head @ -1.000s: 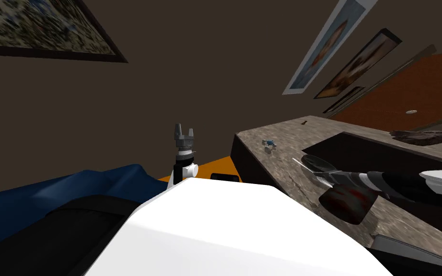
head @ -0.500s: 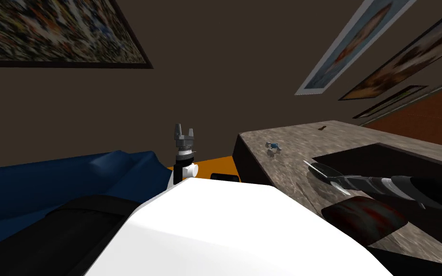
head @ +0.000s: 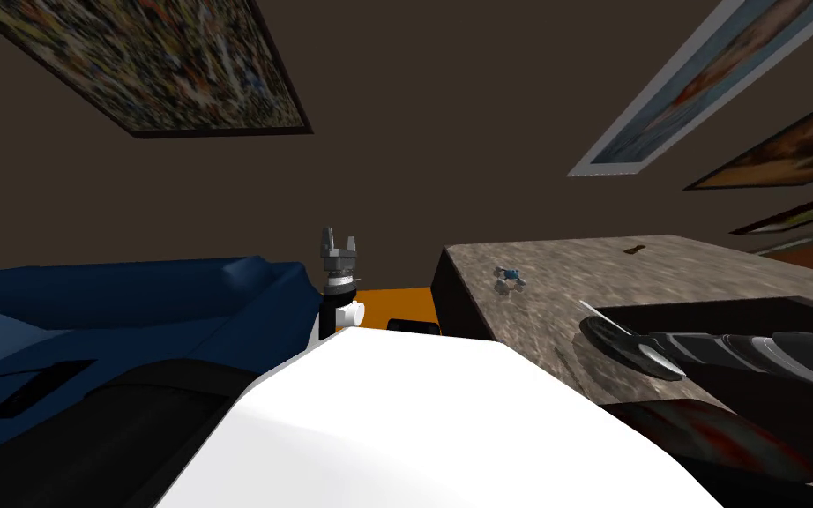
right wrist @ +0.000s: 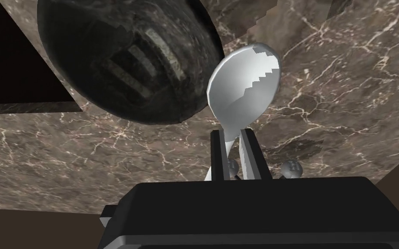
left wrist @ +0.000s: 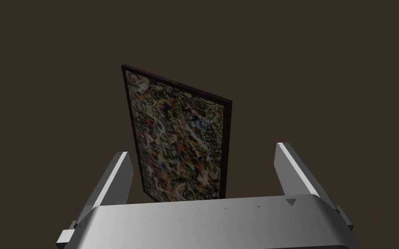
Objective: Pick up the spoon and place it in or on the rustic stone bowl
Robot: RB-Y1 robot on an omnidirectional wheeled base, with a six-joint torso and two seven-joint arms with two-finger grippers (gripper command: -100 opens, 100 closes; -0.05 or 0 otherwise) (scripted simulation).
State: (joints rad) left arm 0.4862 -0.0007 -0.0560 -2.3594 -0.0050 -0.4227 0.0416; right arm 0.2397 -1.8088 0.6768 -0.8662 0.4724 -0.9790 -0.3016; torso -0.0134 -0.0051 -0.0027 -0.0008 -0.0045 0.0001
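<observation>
Silver spoon (right wrist: 242, 86) clamped by handle in right jaws, held clear above brown marbled surface (right wrist: 345, 86), scoop just beside dark mottled bowl (right wrist: 125, 56). Left jaws wide apart, empty, pointing up near blue sofa (head: 131, 300).

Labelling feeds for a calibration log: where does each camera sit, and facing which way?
Head view: on the head, steeply down and forward over a blue sofa and stone counter; left gripper and right forearm show.
Left wrist view: on the left hand, along its open fingers toward a wall.
Right wrist view: on the right hand, down at the counter; right gripper shut on the spoon, near the dark bowl.
Shared: head and right wrist views both show counter, spoon and bowl.
</observation>
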